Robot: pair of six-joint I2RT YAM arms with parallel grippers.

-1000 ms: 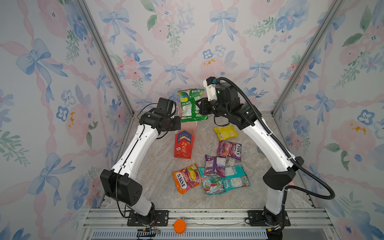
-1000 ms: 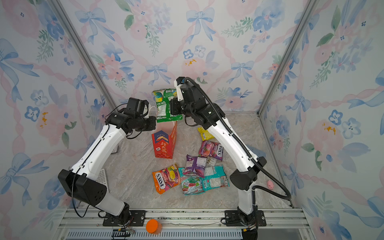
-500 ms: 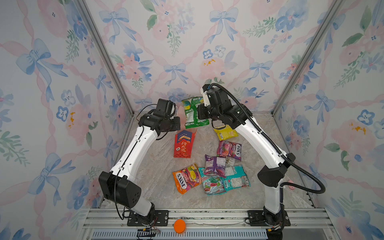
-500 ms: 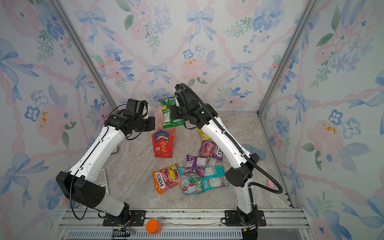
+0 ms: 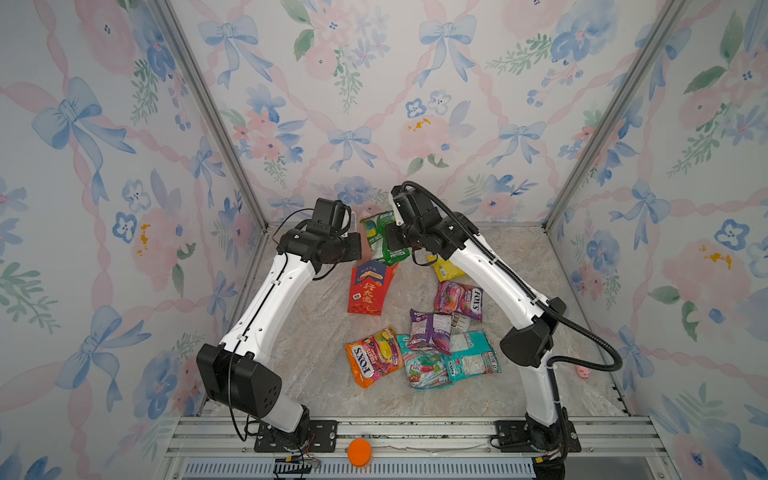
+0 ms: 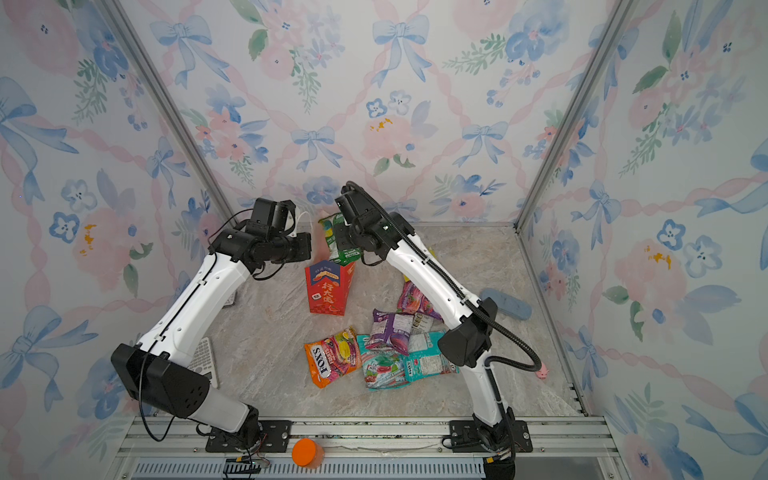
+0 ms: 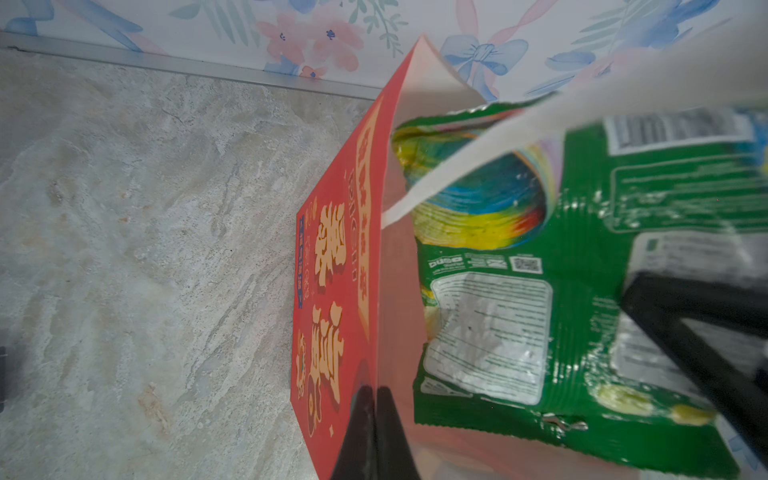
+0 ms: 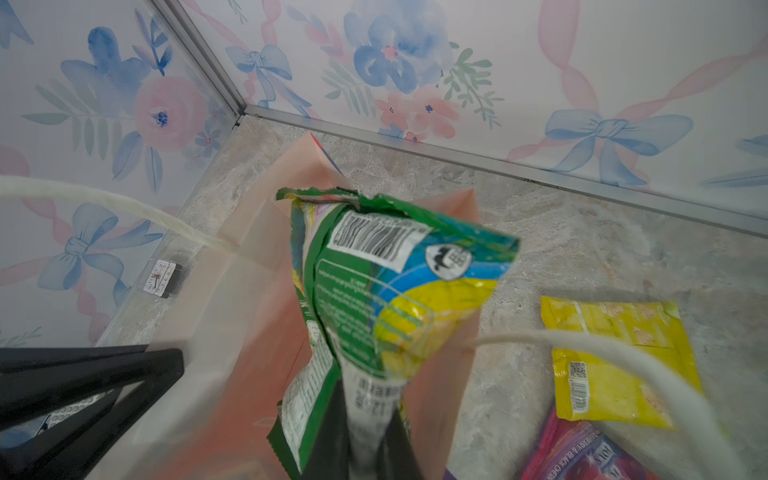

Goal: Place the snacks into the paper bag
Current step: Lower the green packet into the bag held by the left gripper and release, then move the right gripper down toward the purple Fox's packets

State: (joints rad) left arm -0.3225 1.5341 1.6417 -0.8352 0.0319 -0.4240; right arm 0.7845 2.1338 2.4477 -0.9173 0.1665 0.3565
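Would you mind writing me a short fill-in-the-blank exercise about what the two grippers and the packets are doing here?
The right gripper is shut on a ___ snack at the mouth of the paper bag.
The left gripper pinches that bag's wall, whose outside is ___.
The orange packet on the table bears the brand ___.
Missing words: green; red; FOX'S.

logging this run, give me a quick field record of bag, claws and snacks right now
paper bag: upright, mouth open
left claw: shut on the bag's rim
right claw: shut on green packet
green packet: hanging into the bag's mouth, not released
loose on table: yellow packet, magenta packet, purple packet, orange packet, teal packet, teal-and-red packet
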